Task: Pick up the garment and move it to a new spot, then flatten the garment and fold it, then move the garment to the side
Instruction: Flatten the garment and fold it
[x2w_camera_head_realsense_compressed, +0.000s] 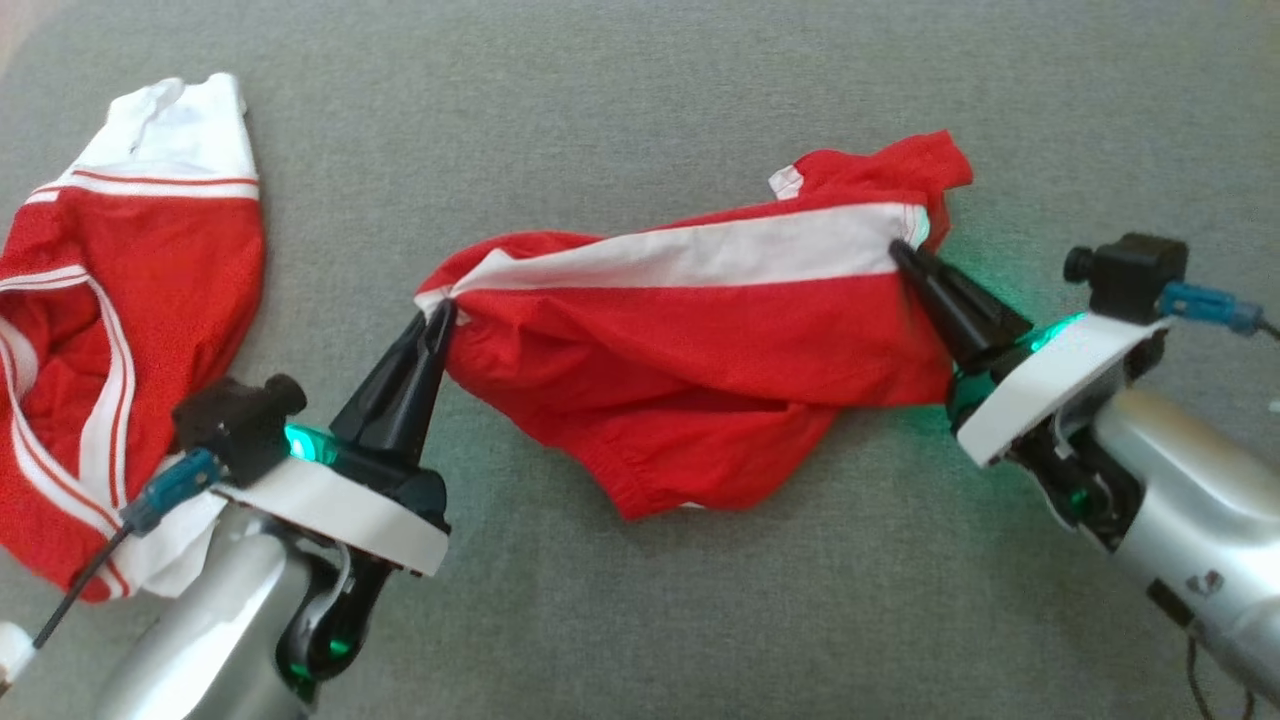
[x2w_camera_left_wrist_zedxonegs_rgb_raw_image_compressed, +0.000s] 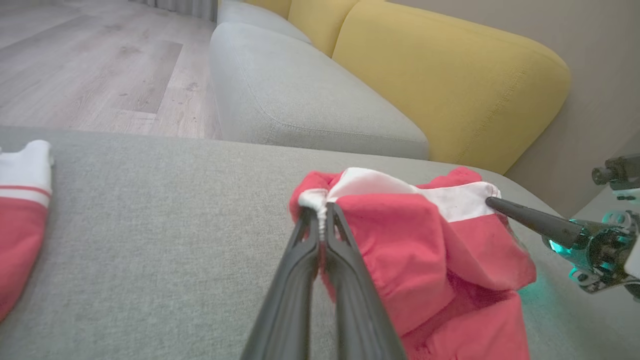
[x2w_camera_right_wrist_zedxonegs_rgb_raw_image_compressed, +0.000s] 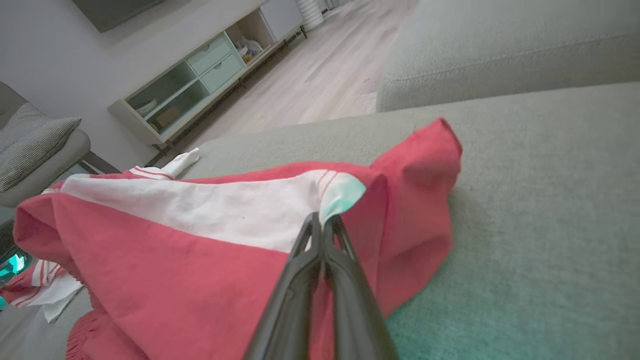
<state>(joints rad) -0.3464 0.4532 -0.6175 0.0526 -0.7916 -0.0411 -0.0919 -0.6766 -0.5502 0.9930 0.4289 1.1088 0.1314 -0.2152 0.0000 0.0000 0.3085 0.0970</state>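
Note:
A red garment with a broad white band hangs stretched between my two grippers above the grey cushion. My left gripper is shut on its left end, pinching bunched white edge. My right gripper is shut on the right end of the white band. The red body sags below the band and rests on the cushion. A red corner folds over beyond the right gripper.
A second red and white garment lies crumpled at the far left of the grey cushion. A yellow backrest stands behind, with wooden floor beyond the cushion edge. A low cabinet lines the wall.

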